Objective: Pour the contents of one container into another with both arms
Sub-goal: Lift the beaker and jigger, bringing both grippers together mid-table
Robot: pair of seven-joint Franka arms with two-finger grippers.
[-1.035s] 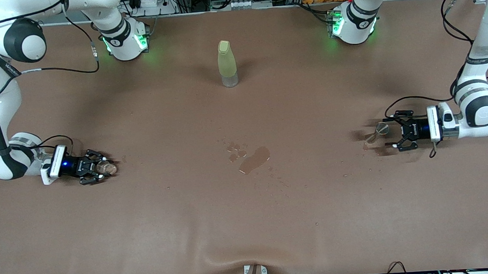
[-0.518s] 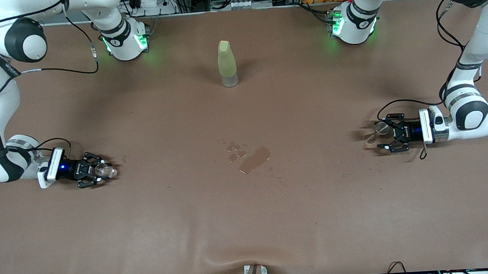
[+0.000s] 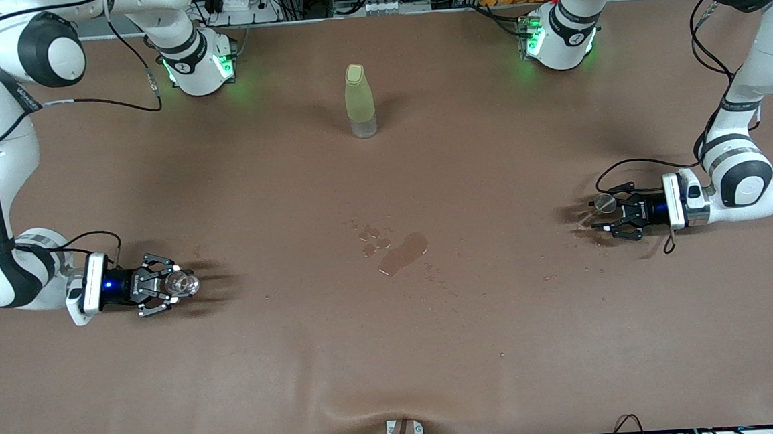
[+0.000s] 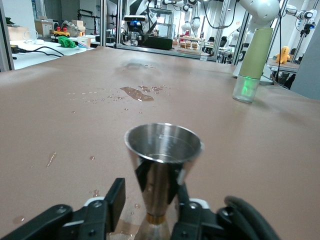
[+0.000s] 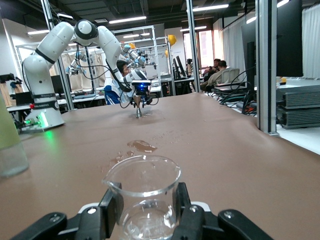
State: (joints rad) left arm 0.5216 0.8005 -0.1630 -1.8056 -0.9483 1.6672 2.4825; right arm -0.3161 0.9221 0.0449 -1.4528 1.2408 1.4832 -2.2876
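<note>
Right gripper at right arm's end of table, clamped shut around tiny clear glass cup, upright. Left gripper at left arm's end, fingers closing around waist of shiny steel hourglass jigger, upright on brown table.

Bright, even overhead light; soft shadows beside both arms; wrist backgrounds perhaps slightly blurred.

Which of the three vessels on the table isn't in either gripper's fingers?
The tall yellow-green bottle, standing alone between the arm bases. The glass cup sits in the right gripper, and the steel jigger stands between the left gripper's fingers.
</note>
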